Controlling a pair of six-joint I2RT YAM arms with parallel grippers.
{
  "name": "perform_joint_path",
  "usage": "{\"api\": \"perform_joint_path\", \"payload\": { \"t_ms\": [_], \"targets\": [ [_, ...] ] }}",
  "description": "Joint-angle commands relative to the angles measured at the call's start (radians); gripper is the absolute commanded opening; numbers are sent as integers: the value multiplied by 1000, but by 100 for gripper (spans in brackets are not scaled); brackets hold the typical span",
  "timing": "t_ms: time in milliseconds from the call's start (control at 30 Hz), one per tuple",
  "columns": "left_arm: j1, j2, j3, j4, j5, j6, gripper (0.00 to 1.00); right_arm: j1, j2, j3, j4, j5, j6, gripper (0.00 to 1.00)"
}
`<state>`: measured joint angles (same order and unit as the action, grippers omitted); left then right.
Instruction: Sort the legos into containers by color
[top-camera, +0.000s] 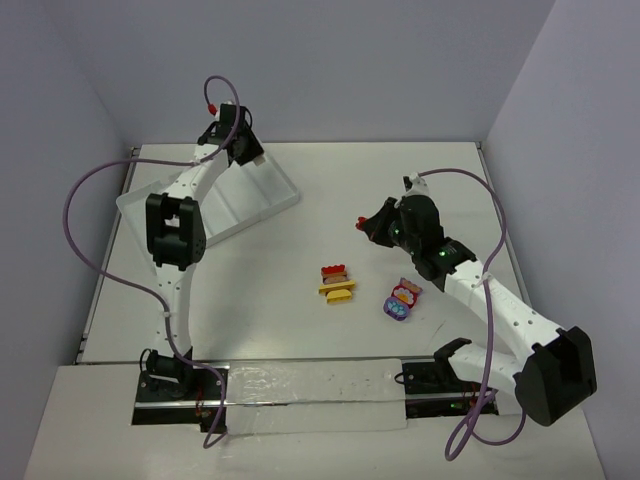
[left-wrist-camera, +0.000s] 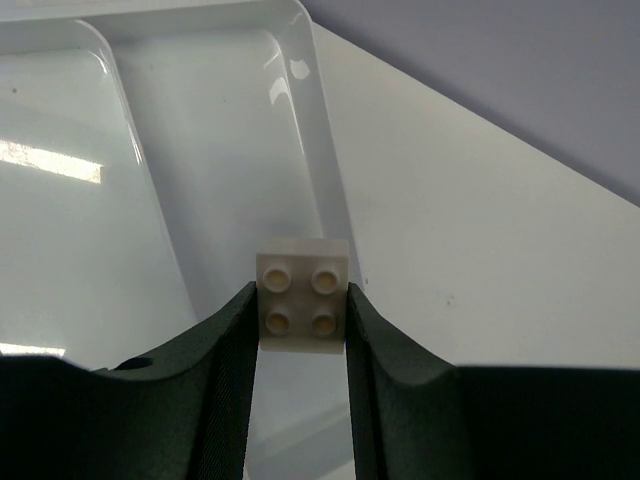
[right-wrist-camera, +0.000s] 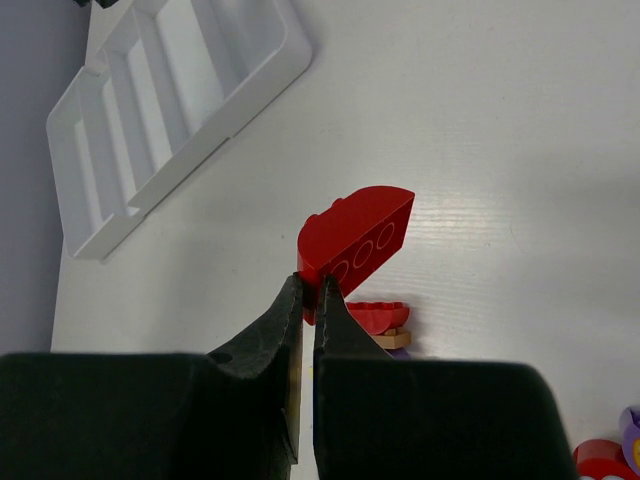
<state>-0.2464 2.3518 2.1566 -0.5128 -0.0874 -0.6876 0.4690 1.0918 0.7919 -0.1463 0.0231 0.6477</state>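
Note:
My left gripper (left-wrist-camera: 300, 312) is shut on a white four-stud lego (left-wrist-camera: 303, 295) and holds it over the end compartment of the white tray (left-wrist-camera: 322, 160), close to its rim. In the top view this gripper (top-camera: 250, 152) is at the tray's (top-camera: 268, 196) far right end. My right gripper (right-wrist-camera: 310, 292) is shut on the edge of a red curved lego (right-wrist-camera: 362, 243), held above the table. In the top view it (top-camera: 366, 226) is right of centre. A red, brown and yellow cluster (top-camera: 337, 282) and a purple and pink cluster (top-camera: 400, 300) lie on the table.
The tray shows several compartments in the right wrist view (right-wrist-camera: 95, 215), far left of the red lego. A red and brown cluster (right-wrist-camera: 385, 320) lies under the right gripper. Purple cables loop from both arms. Walls close off the table's far and side edges.

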Motion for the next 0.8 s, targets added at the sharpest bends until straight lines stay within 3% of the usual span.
{"api": "perform_joint_path", "payload": {
  "t_ms": [0,67,167,267,500,767],
  "targets": [
    [7,61,94,-9,-10,32,5,5,16,60,13,18,-21,0],
    [10,78,101,-4,5,35,11,5,22,71,12,12,-24,0],
    [14,82,105,-5,26,44,50,5,33,81,7,11,-34,0],
    [15,63,107,-13,33,55,79,5,38,88,2,9,-41,0],
    [13,-74,15,-4,71,100,81,5,74,119,-5,-119,-87,0],
    [-73,-429,-322,77,236,271,83,5,107,153,-37,-250,-103,0]
  ]
}}
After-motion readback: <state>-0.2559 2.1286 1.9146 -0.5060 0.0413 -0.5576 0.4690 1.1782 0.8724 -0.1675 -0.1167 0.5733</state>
